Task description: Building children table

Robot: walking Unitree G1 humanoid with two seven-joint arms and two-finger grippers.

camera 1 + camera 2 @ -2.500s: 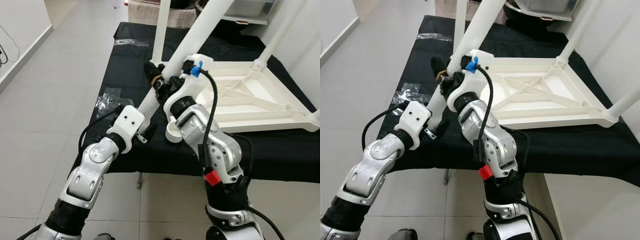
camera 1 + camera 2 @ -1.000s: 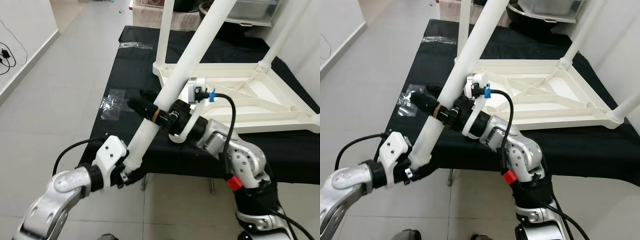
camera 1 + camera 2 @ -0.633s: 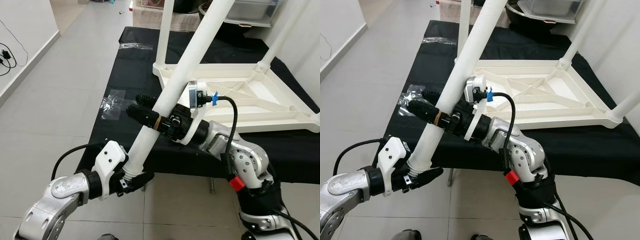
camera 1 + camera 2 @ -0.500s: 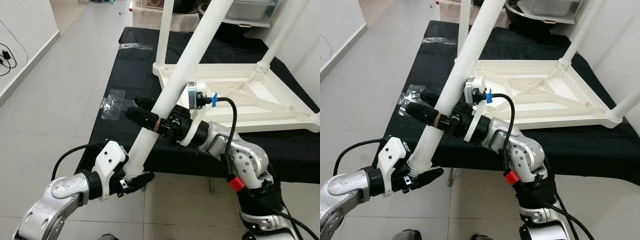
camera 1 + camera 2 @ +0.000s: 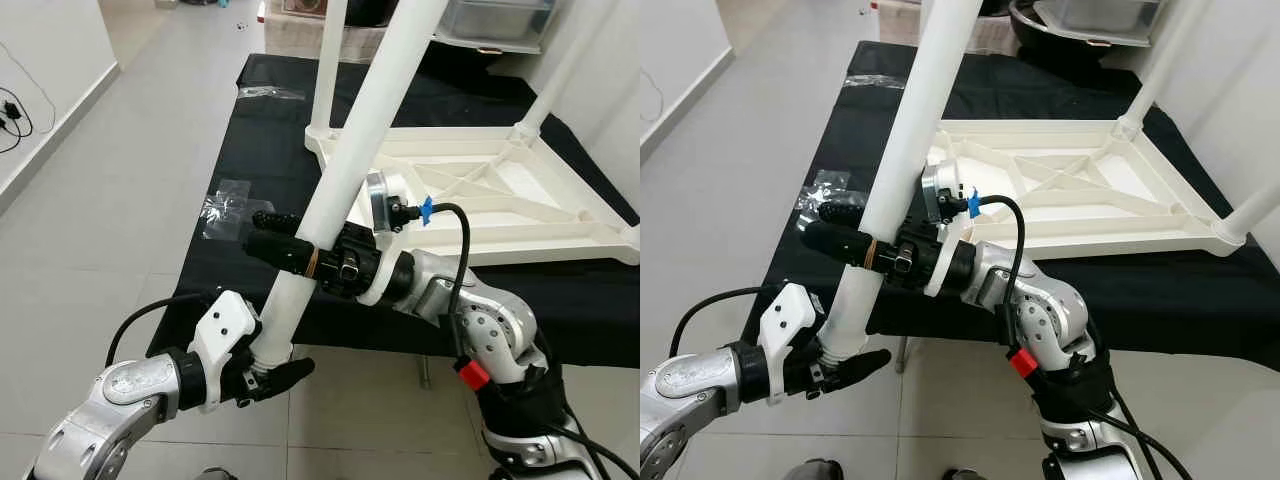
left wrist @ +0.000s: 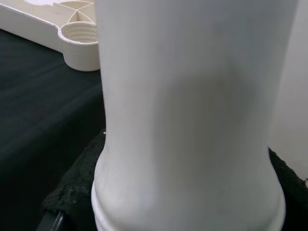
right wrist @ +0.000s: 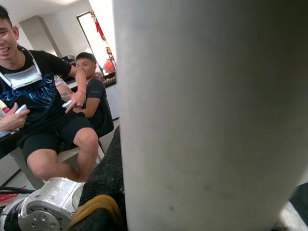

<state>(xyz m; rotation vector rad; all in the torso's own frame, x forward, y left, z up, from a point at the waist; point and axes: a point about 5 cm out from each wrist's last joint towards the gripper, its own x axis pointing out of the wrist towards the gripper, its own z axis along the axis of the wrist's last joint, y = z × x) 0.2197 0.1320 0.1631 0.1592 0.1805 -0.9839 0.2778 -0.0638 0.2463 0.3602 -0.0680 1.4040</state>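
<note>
Honestly, both grippers clamp the loose leg [image 5: 345,160]: left gripper [image 5: 268,372] at its base, right gripper [image 5: 290,250] mid-shaft. I'd bring it upright, aiming for the tabletop's [image 5: 480,200] empty socket [image 6: 81,36].

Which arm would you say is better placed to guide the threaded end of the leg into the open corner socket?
Probably the left. The left gripper holds the white leg at its threaded bottom end, so it steers that tip toward the open socket. The right gripper clamps mid-shaft, better for steadying.
</note>
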